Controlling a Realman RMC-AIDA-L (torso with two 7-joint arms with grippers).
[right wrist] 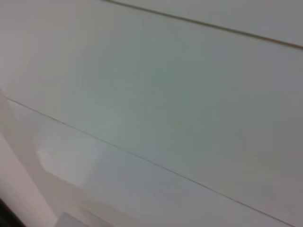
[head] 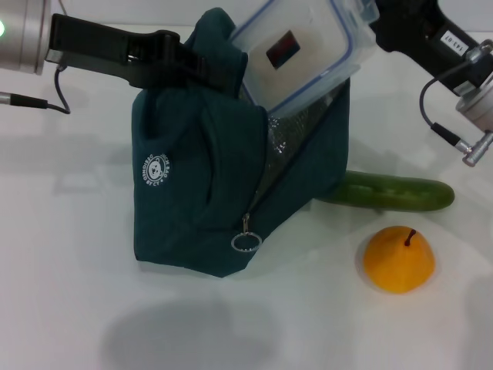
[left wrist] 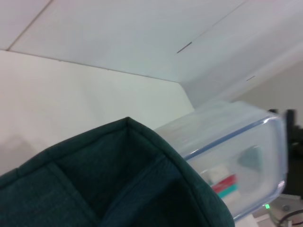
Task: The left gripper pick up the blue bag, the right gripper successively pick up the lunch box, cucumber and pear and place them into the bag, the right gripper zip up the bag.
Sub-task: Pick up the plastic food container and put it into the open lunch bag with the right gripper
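Two grippers work at your blue bag (head: 200,193), which stands on the white table (head: 69,308). Your left gripper (head: 191,63) pinches its top edge. Your right gripper (head: 373,25) clamps the lunch box (head: 296,54), tilted, its lower end in the bag's mouth. The cucumber (head: 393,193) and pear (head: 398,259) lie beside the bag.

**Task items: condition and position**

The blue bag (head: 192,185) is held upright, unzipped, its silver ring zipper pull (head: 246,241) hanging low on the front. The lunch box (head: 304,54) is tilted, its lower end entered into the bag's mouth, the label (head: 283,51) facing up. The cucumber (head: 393,193) is laid flat, 1 end hidden behind the bag. The pear (head: 398,259) is set just in front of the cucumber, stem up.
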